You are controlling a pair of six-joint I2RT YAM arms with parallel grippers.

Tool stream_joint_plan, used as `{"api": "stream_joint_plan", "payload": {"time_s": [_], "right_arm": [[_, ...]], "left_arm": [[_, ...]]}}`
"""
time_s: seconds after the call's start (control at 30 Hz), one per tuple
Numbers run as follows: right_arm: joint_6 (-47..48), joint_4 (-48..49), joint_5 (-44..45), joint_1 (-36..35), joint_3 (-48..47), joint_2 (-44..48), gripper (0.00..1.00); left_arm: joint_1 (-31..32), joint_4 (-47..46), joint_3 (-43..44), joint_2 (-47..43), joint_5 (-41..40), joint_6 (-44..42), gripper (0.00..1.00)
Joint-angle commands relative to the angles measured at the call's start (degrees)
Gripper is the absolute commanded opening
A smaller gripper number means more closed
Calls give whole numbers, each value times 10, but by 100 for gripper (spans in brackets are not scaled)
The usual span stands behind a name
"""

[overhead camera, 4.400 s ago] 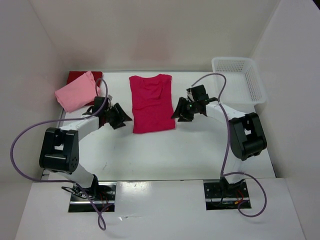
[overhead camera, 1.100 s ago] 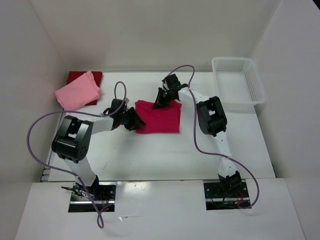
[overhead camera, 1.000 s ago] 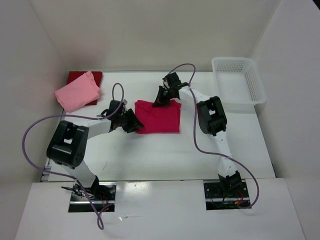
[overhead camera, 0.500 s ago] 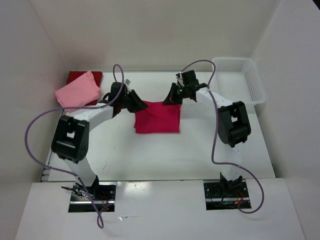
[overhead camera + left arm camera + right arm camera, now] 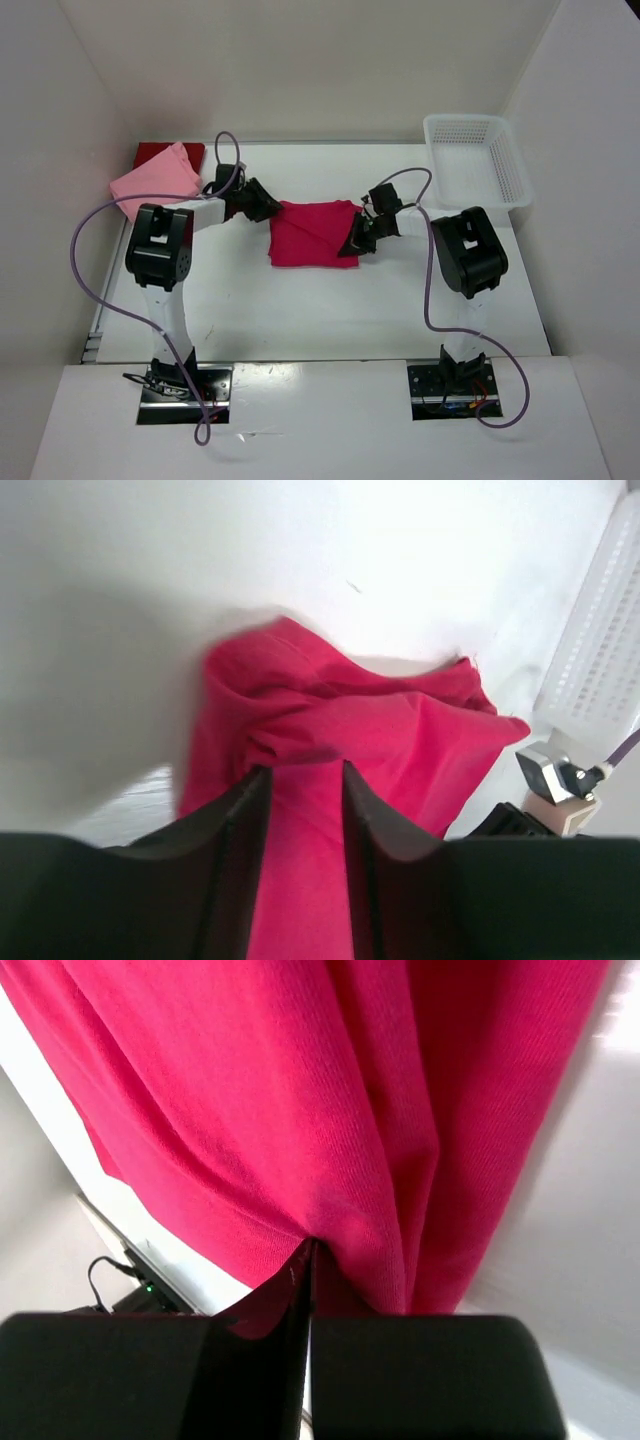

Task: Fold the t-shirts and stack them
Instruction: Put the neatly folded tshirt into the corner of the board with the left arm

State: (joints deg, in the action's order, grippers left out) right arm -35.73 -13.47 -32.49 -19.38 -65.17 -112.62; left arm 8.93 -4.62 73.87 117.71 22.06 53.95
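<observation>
The magenta-crimson t-shirt (image 5: 308,236) lies folded into a rough square at the table's middle, its far edge rumpled. My left gripper (image 5: 264,205) sits at the shirt's far left corner. In the left wrist view its jaws (image 5: 305,770) stand apart over the magenta cloth (image 5: 410,745), which bunches just past the tips. My right gripper (image 5: 353,242) is at the shirt's right edge. In the right wrist view it (image 5: 310,1244) is shut, and folds of the cloth (image 5: 250,1090) run into its tips. The light pink t-shirt (image 5: 150,181) lies folded on the dark red t-shirt (image 5: 188,150) at the far left.
A white mesh basket (image 5: 478,172) stands at the far right corner of the table. White walls close in the left, back and right sides. Both arms' purple cables loop above the near half of the table.
The right gripper has come from the shirt's far right corner toward me along its right edge. The left gripper has gone from the near left corner to the far left corner.
</observation>
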Motion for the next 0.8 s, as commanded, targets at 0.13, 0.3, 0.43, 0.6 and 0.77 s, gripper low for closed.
{"api": "stream_joint_plan", "payload": {"time_s": [0.13,0.3,0.43,0.6,0.77], "right_arm": [[28,-4,-6,7,-30,47,22],[42,-30,-18,12,-38,117,46],[63,-52,-11,23,-17,177,59],[68,-59,0,50,35,276,65],[80,-78,-13,95,77,339,66]], "left_arm": [[-38,10,-38,-108,-5,-84,76],[-38,41,-90,-180,-12,-147,87],[-38,49,-130,-190,-17,-177,87],[-27,73,-89,-136,11,-215,87],[-21,67,-76,-79,34,-234,87]]}}
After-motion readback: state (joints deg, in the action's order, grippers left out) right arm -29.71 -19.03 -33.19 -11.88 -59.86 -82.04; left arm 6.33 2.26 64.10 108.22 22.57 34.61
